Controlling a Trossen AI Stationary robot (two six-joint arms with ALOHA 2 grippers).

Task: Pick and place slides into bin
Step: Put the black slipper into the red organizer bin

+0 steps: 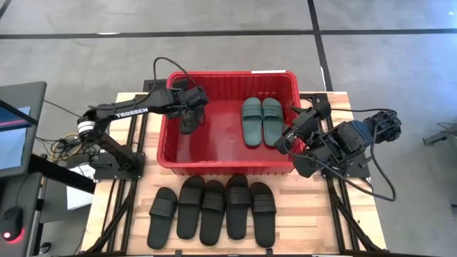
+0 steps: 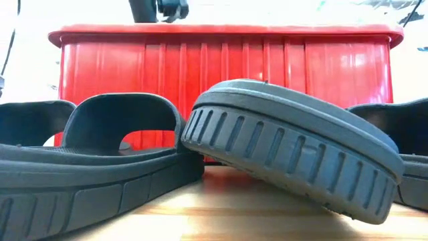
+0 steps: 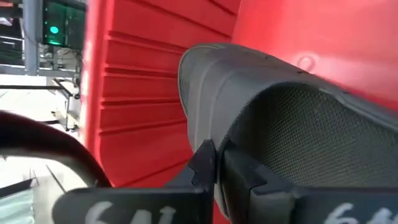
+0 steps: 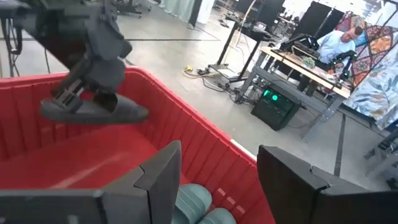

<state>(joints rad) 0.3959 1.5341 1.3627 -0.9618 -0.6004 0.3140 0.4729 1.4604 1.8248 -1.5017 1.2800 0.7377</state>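
The red bin stands at the table's far middle. Two teal-green slides lie side by side, soles down, on its floor at the right. My left gripper hangs over the bin's left half, shut on a black slide. My right gripper stands open at the bin's right rim, above the teal slides, with nothing between its fingers. Several more black slides lie in a row on the table in front of the bin; one leans tilted on its neighbour. My left gripper pinches the black slide between its two fingers at an edge of it. The fingers themselves hide the exact spot. They come slanting down from the table's left. The slide hangs roughly level, lifted clear above the bin's floor.
Bare wooden tabletop lies right of the slide row. The bin's ribbed front wall stands close behind the row. A screen and cables are off the table's left. Beyond the table, a person sits at a desk.
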